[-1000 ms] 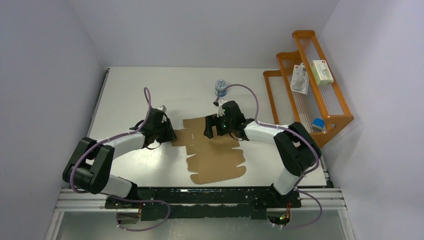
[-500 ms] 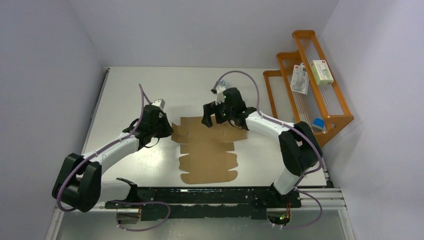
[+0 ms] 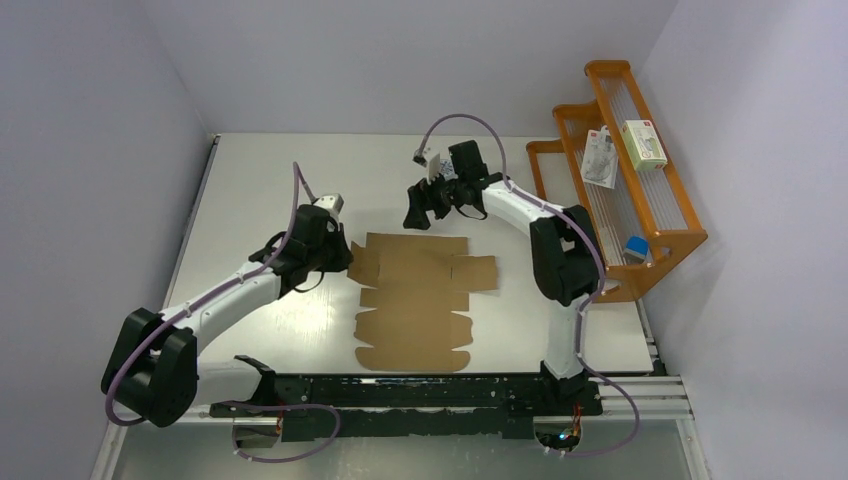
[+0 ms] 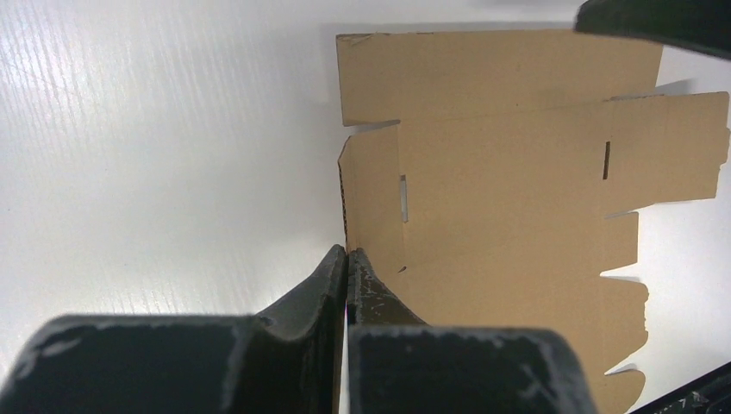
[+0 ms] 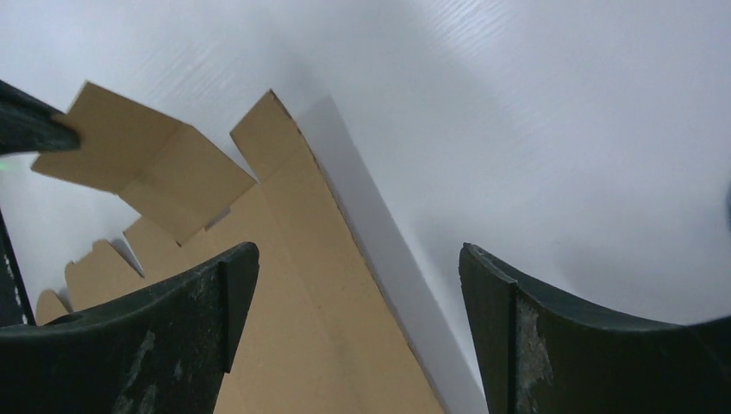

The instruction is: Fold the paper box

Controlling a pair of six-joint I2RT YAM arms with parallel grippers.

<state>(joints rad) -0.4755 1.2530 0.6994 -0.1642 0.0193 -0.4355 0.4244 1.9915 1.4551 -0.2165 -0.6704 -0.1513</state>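
- Brown cardboard makes up the paper box (image 3: pixel 415 300), a die-cut sheet lying unfolded in the middle of the top view on the white table (image 3: pixel 250 180), with its flaps and tabs spread out.
- At the sheet's left edge, left of centre in the top view, the left gripper (image 3: pixel 343 260) has its jaws pressed together on the rim of a side flap (image 4: pixel 375 207).
- From the left wrist, the two dark fingertips (image 4: pixel 323 267) meet at the bottom centre, with the thin cardboard edge running up out of the seam between them.
- From the right wrist, that flap stands tilted up off the rest of the sheet in the upper left, with a dark finger at its corner.
- Above centre in the top view, the right gripper (image 3: pixel 418 215) hangs just past the sheet's far edge with its jaws spread wide and nothing between them.
- Between its fingers, the right wrist view shows only bare table and the sheet's long far edge.
- On the right of the top view, an orange rack (image 3: pixel 665 215) holds small white packages (image 3: pixel 645 143).
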